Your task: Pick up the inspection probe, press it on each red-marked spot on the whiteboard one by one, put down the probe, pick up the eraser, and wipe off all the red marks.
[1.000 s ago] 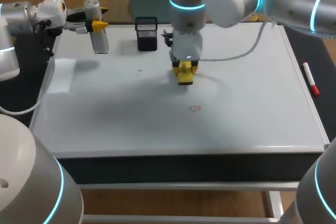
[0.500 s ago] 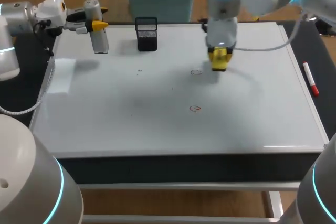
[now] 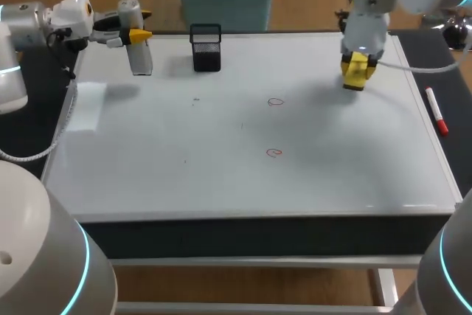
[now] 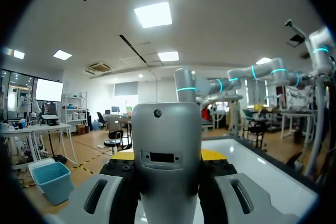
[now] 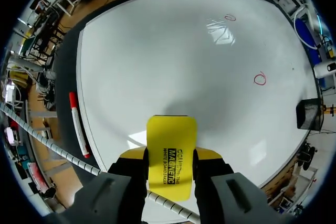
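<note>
The grey inspection probe (image 3: 139, 55) hangs upright above the table's far left corner, with my left gripper (image 3: 137, 33) shut on it. In the left wrist view the probe (image 4: 167, 156) stands between the fingers and hides most of their yellow tips. My right gripper (image 3: 356, 71) is shut on the yellow eraser (image 3: 355, 73) over the back right of the whiteboard (image 3: 221, 175). In the right wrist view the eraser (image 5: 170, 135) sticks out ahead of the gripper (image 5: 171, 153). Two small red marks (image 3: 276, 102) (image 3: 274, 153) sit mid-board, also visible as red marks (image 5: 260, 79) (image 5: 229, 17) from the right wrist.
A black mesh pen holder (image 3: 206, 48) stands at the board's back edge, right of the probe. A red marker (image 3: 436, 111) lies beside the board's right edge, seen too as the marker (image 5: 77, 124). A white sheet (image 3: 87, 105) lies on the board, just inside the left edge.
My right arm has carried the eraser from the board's middle, near the upper red mark, to the back right. Both marks remain. The left arm has not moved.
</note>
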`<state>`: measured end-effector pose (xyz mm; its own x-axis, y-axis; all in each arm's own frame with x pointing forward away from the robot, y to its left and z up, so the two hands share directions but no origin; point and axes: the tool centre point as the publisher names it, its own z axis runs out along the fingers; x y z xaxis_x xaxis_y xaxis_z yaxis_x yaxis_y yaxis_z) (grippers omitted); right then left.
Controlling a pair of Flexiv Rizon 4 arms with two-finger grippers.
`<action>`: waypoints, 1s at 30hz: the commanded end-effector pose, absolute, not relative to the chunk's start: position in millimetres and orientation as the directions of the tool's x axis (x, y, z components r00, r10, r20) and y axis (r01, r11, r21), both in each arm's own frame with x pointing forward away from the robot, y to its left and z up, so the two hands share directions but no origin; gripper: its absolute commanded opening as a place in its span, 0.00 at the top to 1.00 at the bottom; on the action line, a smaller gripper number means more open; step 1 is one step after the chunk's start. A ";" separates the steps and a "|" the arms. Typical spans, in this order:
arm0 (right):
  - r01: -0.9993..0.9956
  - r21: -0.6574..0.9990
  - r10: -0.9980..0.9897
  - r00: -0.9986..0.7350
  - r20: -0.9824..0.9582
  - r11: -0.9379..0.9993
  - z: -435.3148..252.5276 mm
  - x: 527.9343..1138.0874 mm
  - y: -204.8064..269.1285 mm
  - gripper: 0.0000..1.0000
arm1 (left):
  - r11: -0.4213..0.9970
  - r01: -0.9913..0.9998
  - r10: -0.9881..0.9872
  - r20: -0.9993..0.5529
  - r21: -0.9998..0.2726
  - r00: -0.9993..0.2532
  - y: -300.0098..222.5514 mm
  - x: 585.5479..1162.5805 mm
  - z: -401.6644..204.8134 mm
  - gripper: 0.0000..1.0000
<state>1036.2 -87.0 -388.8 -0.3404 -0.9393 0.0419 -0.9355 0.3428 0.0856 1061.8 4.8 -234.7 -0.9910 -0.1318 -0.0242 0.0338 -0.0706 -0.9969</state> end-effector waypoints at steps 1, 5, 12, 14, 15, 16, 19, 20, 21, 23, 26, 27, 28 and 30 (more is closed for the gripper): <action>-0.935 0.091 -0.939 -0.342 0.028 0.343 -383.2 1039.2 -106.0 1.00 | -0.070 0.033 -0.128 -0.024 -0.997 -0.991 5.3 1062.9 -233.8 1.00; -0.930 0.094 -0.935 -0.355 0.022 0.356 -381.8 1044.3 -116.4 1.00 | -0.070 0.033 -0.128 -0.024 -0.997 -0.991 5.3 1062.9 -233.8 1.00; -0.937 0.095 -0.942 -0.333 0.045 0.336 -380.1 1044.6 -125.9 1.00 | -0.070 0.033 -0.128 -0.024 -0.997 -0.991 5.3 1062.9 -233.8 1.00; -0.937 0.095 -0.942 -0.333 0.045 0.336 -380.1 1044.6 -125.9 1.00 | -0.070 0.033 -0.128 -0.024 -0.997 -0.991 5.3 1062.9 -233.8 1.00; -0.937 0.095 -0.942 -0.333 0.045 0.336 -380.1 1044.6 -125.9 1.00 | -0.070 0.033 -0.128 -0.024 -0.997 -0.991 5.3 1062.9 -233.8 1.00; -0.937 0.095 -0.942 -0.333 0.045 0.336 -380.1 1044.6 -125.9 1.00 | -0.070 0.033 -0.128 -0.024 -0.997 -0.991 5.3 1062.9 -233.8 1.00; -0.937 0.095 -0.942 -0.333 0.045 0.336 -380.1 1044.6 -125.9 1.00 | -0.070 0.033 -0.128 -0.024 -0.997 -0.991 5.3 1062.9 -233.8 1.00; -0.937 0.095 -0.942 -0.333 0.045 0.336 -380.1 1044.6 -125.9 1.00 | -0.070 0.033 -0.128 -0.024 -0.997 -0.991 5.3 1062.9 -233.8 1.00; -0.937 0.095 -0.942 -0.333 0.045 0.336 -380.1 1044.6 -125.9 1.00 | -0.070 0.033 -0.128 -0.024 -0.997 -0.991 5.3 1062.9 -233.8 1.00; -0.937 0.095 -0.942 -0.333 0.045 0.336 -380.1 1044.6 -125.9 1.00 | -0.070 0.033 -0.128 -0.024 -0.997 -0.991 5.3 1062.9 -233.8 1.00; -0.937 0.095 -0.942 -0.333 0.045 0.336 -380.1 1044.6 -125.9 1.00 | -0.070 0.033 -0.128 -0.024 -0.997 -0.991 5.3 1062.9 -233.8 1.00; -0.937 0.095 -0.942 -0.333 0.045 0.336 -380.1 1044.6 -125.9 1.00 | -0.070 0.033 -0.128 -0.024 -0.997 -0.991 5.3 1062.9 -233.8 1.00; -0.937 0.095 -0.942 -0.333 0.045 0.336 -380.1 1044.6 -125.9 1.00 | -0.070 0.033 -0.128 -0.024 -0.997 -0.991 5.3 1062.9 -233.8 1.00; -0.937 0.095 -0.942 -0.333 0.045 0.336 -380.1 1044.6 -125.9 1.00 | -0.070 0.033 -0.128 -0.024 -0.997 -0.991 5.3 1062.9 -233.8 1.00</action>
